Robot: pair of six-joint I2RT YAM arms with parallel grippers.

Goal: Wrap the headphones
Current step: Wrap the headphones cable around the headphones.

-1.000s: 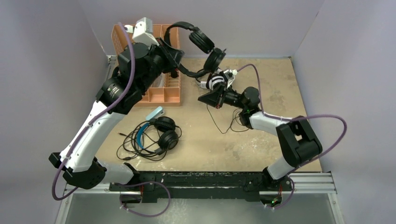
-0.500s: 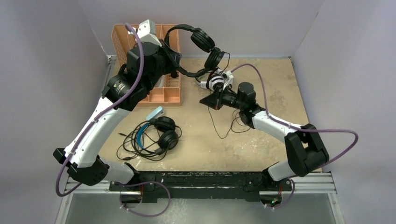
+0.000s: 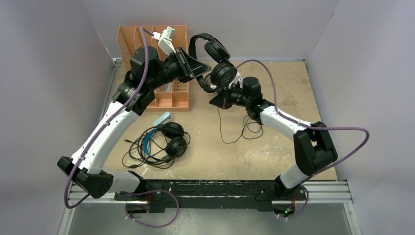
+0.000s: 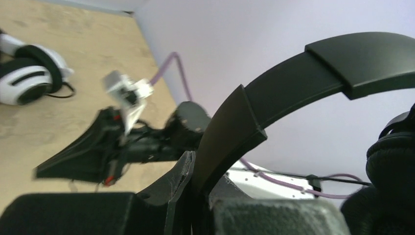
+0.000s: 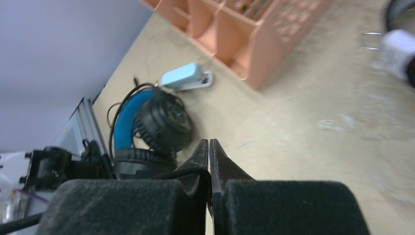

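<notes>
My left gripper (image 3: 196, 74) (image 4: 195, 164) is shut on the headband (image 4: 274, 95) of the slim all-black headphones (image 3: 215, 58) and holds them in the air above the table's back. Their thin cable (image 3: 222, 129) hangs to the table. My right gripper (image 3: 215, 103) (image 5: 209, 143), just below the lifted ear cups, is shut on that cable (image 5: 181, 172). The blue-band headphones (image 3: 164, 139) (image 5: 147, 117) lie at front left in their tangled cord. The white-and-black headphones (image 4: 29, 76) lie on the table and are hidden in the top view.
An orange divided basket (image 3: 173, 100) (image 5: 254, 34) stands at the back left under my left arm. A small light-blue device (image 3: 162, 119) (image 5: 186, 78) lies between the basket and the blue-band headphones. Grey walls close in the back and sides.
My left arm has swung the black headphones to the right, bringing the ear cups over my right wrist. The right gripper has moved slightly down and turned with the cable.
</notes>
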